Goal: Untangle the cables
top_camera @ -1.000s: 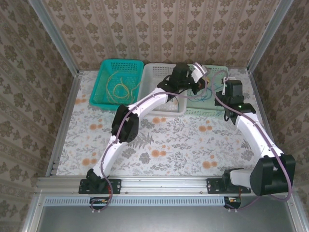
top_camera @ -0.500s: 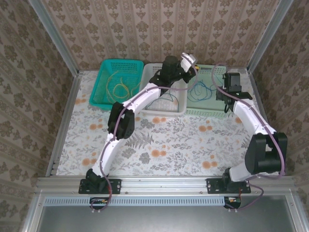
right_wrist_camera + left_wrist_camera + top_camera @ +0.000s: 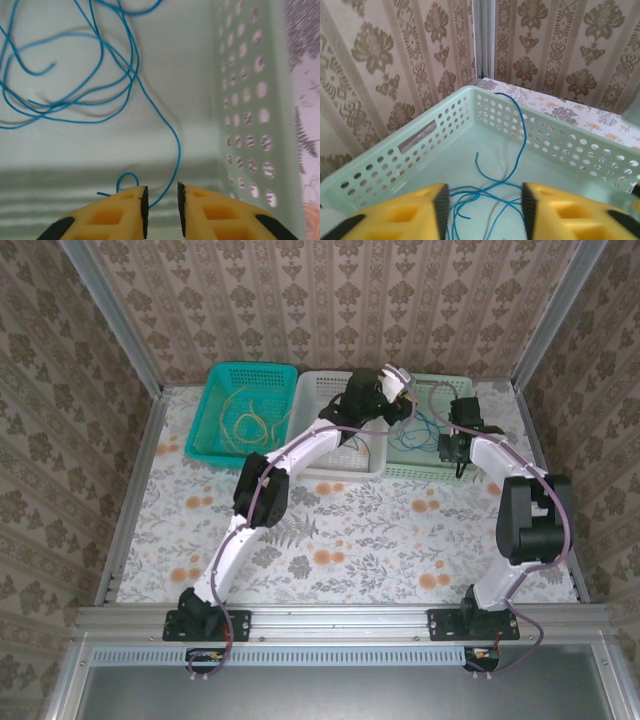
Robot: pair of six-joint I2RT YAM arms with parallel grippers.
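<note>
Top external view, read left to right, gives us three baskets along the far edge of the table. The teal basket [image 3: 207, 435] holds loose yellow cables [image 3: 245, 422]. The white basket [image 3: 320, 388] in the middle is partly covered by the left arm, but we can see a blue cable in it. The mint basket [image 3: 428, 473] on the right holds blue cables [image 3: 418, 425], looped over one another. Both arms reach into that mint basket. On the left wrist camera the left gripper [image 3: 485, 202] hangs just above the blue tangle, its jaws well apart with nothing clamped. On the right wrist camera the right gripper [image 3: 161, 202] sits low near the perforated wall, jaws parted by a narrow gap. One blue strand runs down to that gap, but we judge it is not pinched. We take the step in hand to be separating the blue strands. Next we would need to single out one strand clear of the crossings, close on it alone, and draw it away slowly so the loops do not tighten.
</note>
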